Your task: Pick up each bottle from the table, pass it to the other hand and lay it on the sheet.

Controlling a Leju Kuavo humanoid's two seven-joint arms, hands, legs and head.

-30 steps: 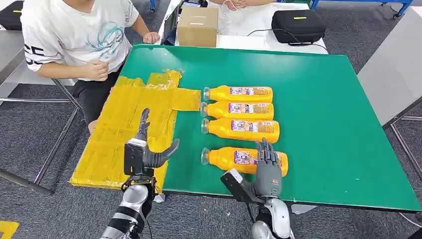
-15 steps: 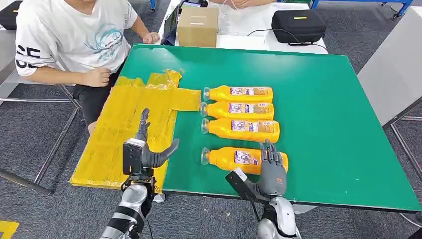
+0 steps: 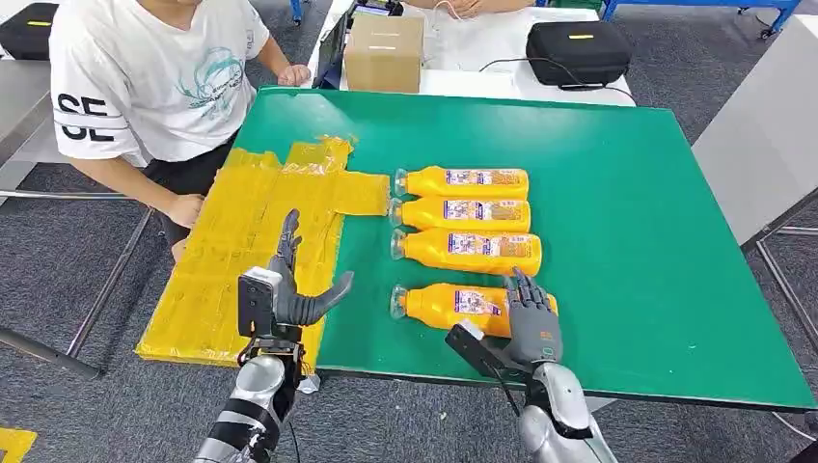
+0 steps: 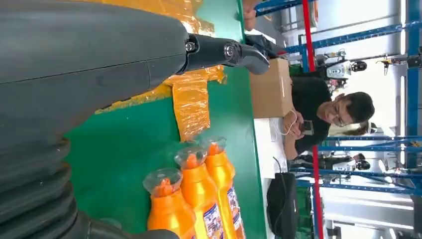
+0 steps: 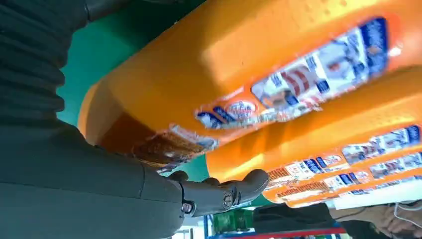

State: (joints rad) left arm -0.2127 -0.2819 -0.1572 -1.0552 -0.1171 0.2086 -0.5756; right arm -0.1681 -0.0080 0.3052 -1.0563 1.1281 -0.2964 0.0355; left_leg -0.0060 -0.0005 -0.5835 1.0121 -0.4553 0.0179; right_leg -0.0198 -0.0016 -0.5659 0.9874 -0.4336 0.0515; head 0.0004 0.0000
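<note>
Broadly, a green table [image 3: 617, 222] filled the head view, with a yellow sheet [image 3: 241, 241] draped over its left edge and a person [image 3: 145, 77] seated just beyond it, one hand on the sheet. Four orange bottles [image 3: 463, 182] lay in a column mid-table, caps toward the sheet. The right hand [image 3: 533, 323] was coming down over the base end of the nearest bottle [image 3: 453, 306], fingers open, not closed around it. The left hand [image 3: 289, 289] hovered over the sheet's near part, released and holding nothing.
</note>
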